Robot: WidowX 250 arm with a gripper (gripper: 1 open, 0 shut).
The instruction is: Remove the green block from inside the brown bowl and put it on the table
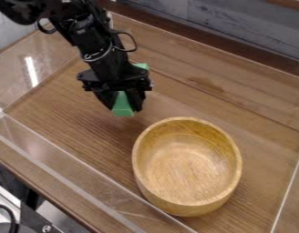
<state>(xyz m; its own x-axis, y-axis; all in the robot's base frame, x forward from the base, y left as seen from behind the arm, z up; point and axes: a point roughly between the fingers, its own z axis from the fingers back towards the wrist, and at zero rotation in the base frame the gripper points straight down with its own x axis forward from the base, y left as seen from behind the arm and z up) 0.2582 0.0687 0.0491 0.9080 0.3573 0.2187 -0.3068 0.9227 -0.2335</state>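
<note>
Wood-grain table (225, 86), brown, fenced by low clear acrylic walls (67, 177) along its edges; a grey surround shows beyond the far edge.

Item one: brown bowl (188, 166), round, light tan, thick-rimmed, standing toward the near right corner of the table. You can see its whole inside, and nothing lies in it.

Item two: green block (124, 102), bright green, clamped between the black jaws of the gripper (120, 97). The jaws stand part-way apart because the block fills the gap between them. One end of the block pokes out below the fingers; a second green patch shows above them.

Item three: the arm, black with loose cables, reaching in from the far left corner and pointing steeply down. It holds the block over bare tabletop, left of the bowl and beyond its far rim, clear of it.

Status, as you may judge it: removal from the bowl is done. Placement is not. Whether the block's lower end already touches the wood you cannot tell from this angle. Left to do: set it down, let go, withdraw.
</note>
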